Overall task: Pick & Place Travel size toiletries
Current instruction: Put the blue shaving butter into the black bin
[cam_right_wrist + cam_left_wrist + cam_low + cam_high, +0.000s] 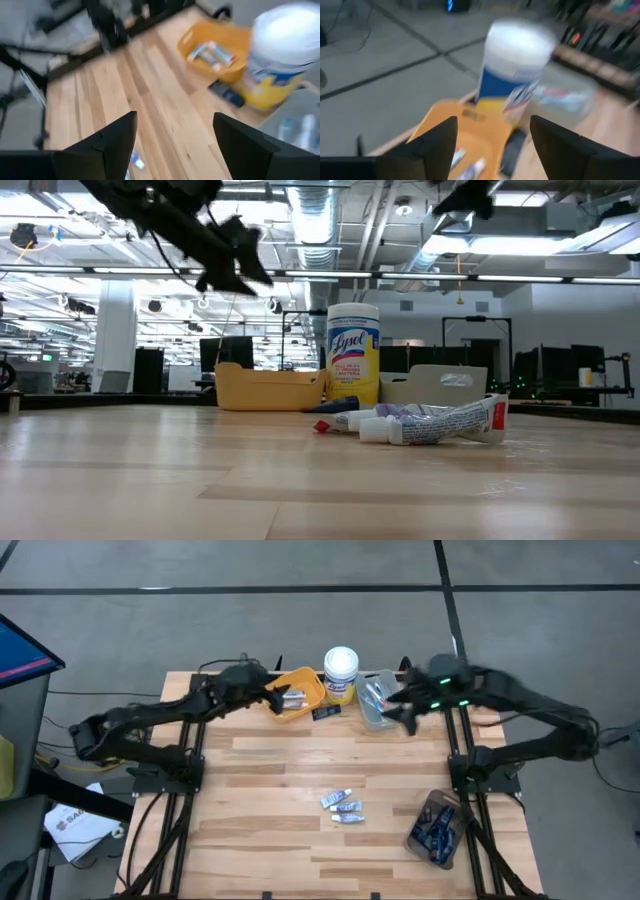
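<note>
Several small white-and-blue tubes [343, 807], one red-tipped, lie loose at the table's middle near side; they also show in the low view [420, 422]. More tubes lie in a yellow bin [297, 692] and toothbrushes in a clear container [378, 700] at the far edge. A flat navy packet [325, 713] lies on the table beside the bin. My left gripper [492, 150] is open and empty, above the yellow bin's near left side [275, 698]. My right gripper [175, 145] is open and empty, above the table beside the clear container [400, 708].
A tall yellow canister with a white lid [341, 675] stands between the yellow bin and the clear container. A clear tray [437, 828] holding dark navy packets sits at the near right. Bare wood lies between the far containers and the loose tubes.
</note>
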